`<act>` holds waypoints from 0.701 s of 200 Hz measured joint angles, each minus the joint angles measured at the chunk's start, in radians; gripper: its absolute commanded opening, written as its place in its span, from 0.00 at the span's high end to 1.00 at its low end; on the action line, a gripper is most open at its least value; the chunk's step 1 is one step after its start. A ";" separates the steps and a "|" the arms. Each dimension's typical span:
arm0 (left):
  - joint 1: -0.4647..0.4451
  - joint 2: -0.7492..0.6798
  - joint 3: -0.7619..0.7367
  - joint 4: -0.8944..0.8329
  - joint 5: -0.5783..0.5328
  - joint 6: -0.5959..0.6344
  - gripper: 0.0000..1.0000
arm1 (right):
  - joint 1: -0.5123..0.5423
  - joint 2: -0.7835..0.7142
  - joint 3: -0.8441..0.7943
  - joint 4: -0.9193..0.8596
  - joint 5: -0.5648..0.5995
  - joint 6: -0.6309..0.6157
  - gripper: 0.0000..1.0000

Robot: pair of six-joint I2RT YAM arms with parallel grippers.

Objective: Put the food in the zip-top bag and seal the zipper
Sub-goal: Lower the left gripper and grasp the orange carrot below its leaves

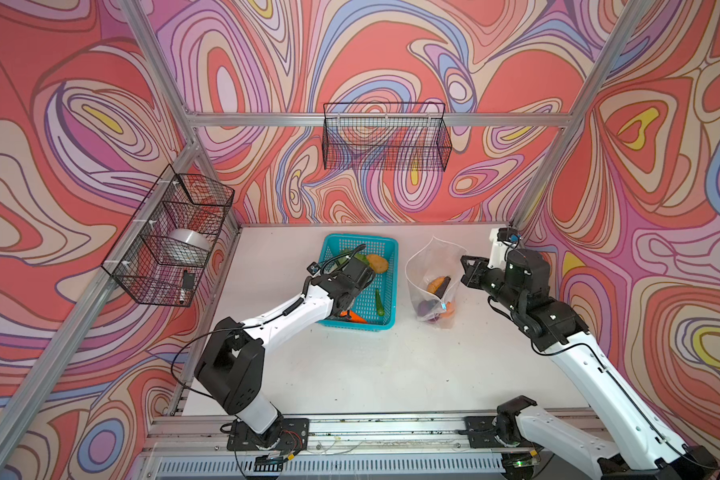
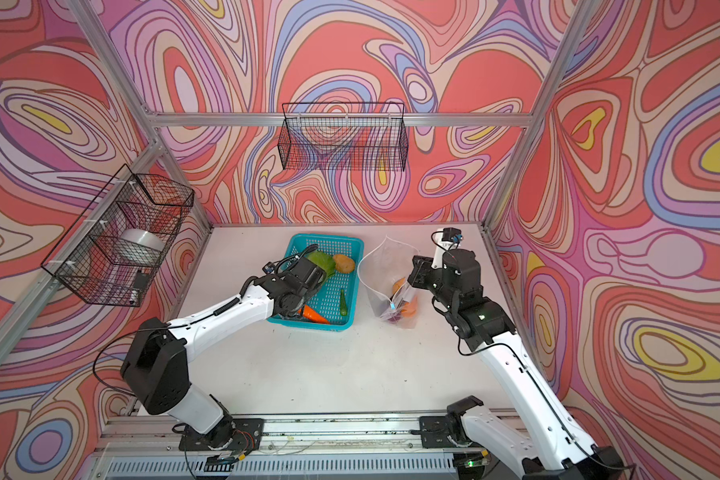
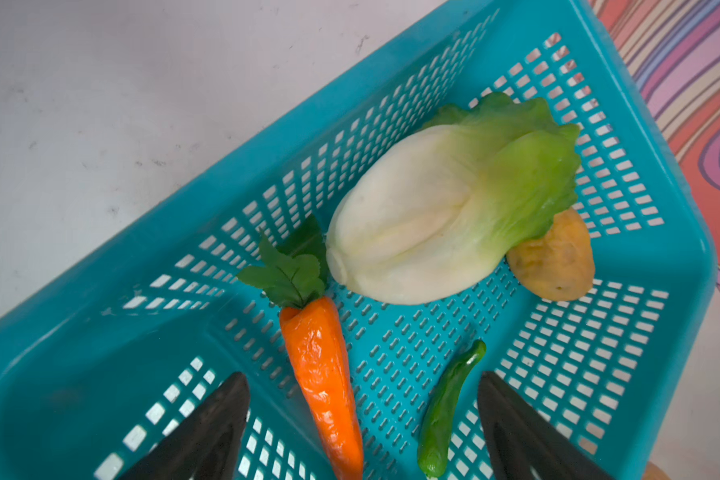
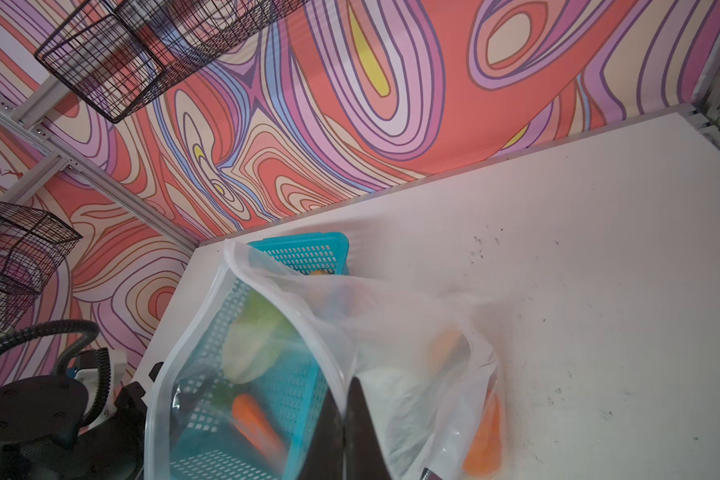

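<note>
carrot (image 3: 319,374) lay between the spread jaws of the left gripper (image 3: 361,375); a centred descent seemed best while the right gripper (image 4: 346,392) pinched the zip-top bag (image 4: 391,316).

On the surface, basket (image 1: 360,243) just left of zip-top bag (image 1: 420,274). In the basket: lettuce (image 3: 441,216) at the far end, potato (image 3: 553,266) just right of it, carrot (image 3: 321,374) by the near wall, chili pepper (image 3: 445,411) right of the carrot. Onion (image 1: 425,308) inside the bag.
</note>
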 measured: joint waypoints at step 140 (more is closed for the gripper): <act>0.015 0.224 -0.028 0.059 0.143 -0.150 0.34 | 0.000 -0.016 -0.010 -0.003 0.002 0.000 1.00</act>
